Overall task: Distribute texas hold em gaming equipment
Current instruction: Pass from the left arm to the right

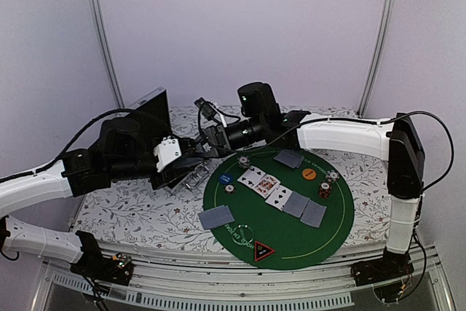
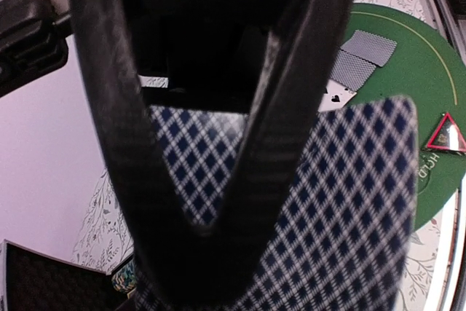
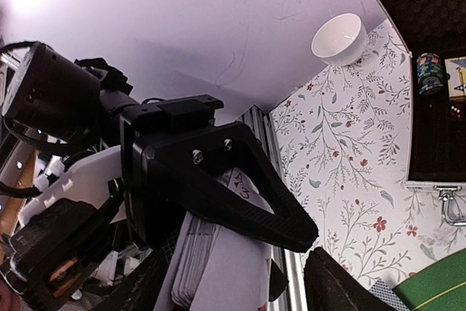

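Observation:
My left gripper [image 1: 188, 165] is shut on a deck of blue-diamond-backed playing cards [image 2: 349, 202], held above the table left of the round green mat [image 1: 291, 234]. My right gripper [image 1: 207, 142] has reached across to it. In the right wrist view its open fingers [image 3: 342, 285] stand on either side of the deck [image 3: 233, 267]. On the mat lie three face-up cards [image 1: 266, 183] and face-down cards [image 1: 216, 216] [image 1: 288, 158] [image 1: 306, 209]. Also there are chip stacks [image 1: 244, 162] [image 1: 325, 190], a blue disc [image 1: 226, 178], an orange disc [image 1: 309, 173] and a black red-edged triangle [image 1: 264, 252].
The open black-lined case [image 1: 149, 107] stands at the back left behind the left arm. A pale bowl-like cup [image 3: 340, 38] sits on the floral tablecloth [image 1: 131, 209] near the wall. The right arm stretches across the back of the mat.

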`<state>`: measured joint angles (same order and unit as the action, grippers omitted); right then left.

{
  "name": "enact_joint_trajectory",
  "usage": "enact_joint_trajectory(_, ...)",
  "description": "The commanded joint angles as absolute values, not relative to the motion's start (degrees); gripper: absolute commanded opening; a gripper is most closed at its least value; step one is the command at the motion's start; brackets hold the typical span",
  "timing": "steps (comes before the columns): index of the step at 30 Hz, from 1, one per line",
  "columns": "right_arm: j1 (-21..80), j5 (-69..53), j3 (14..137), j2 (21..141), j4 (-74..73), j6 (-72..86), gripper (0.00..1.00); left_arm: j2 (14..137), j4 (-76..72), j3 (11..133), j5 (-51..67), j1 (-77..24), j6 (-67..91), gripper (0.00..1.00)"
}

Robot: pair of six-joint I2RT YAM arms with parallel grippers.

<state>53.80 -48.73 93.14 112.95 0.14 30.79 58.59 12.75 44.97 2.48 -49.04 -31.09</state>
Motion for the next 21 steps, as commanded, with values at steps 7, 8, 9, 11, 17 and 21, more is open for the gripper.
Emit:
enact_joint_trajectory(7, 54.36, -51.69, 96.65, 115.86, -4.18, 28.82, 0.13, 58.88, 11.65, 44.26, 1.8, -49.75, -31.13, 0.42)
enact_joint_trajectory(8, 54.21, -51.41, 96.37, 115.44, -4.56, 28.5, 0.07, 58.79, 11.65, 44.09, 1.81, -49.77, -31.12, 0.44)
enact_joint_trajectory(9, 53.96, -51.29, 95.96, 114.93, -4.79, 28.04, 0.04, 58.78, 11.61, 43.92, 1.88, -49.75, -31.11, 0.49)
enact_joint_trajectory(11, 53.47, -51.0, 94.71, 113.84, -4.82, 27.78, 0.02, 58.8, 11.69, 43.7, 2.31, -49.76, -30.92, 0.66)
enact_joint_trajectory(17, 53.0, -47.13, 92.23, 111.27, -6.95, 26.2, 0.02, 59.07, 12.44, 43.98, 6.05, -49.93, -30.18, 0.87)
enact_joint_trajectory(21, 52.68, -46.21, 89.21, 109.55, -8.21, 24.51, 0.02, 59.34, 12.38, 44.36, 5.52, -49.97, -29.71, 0.87)
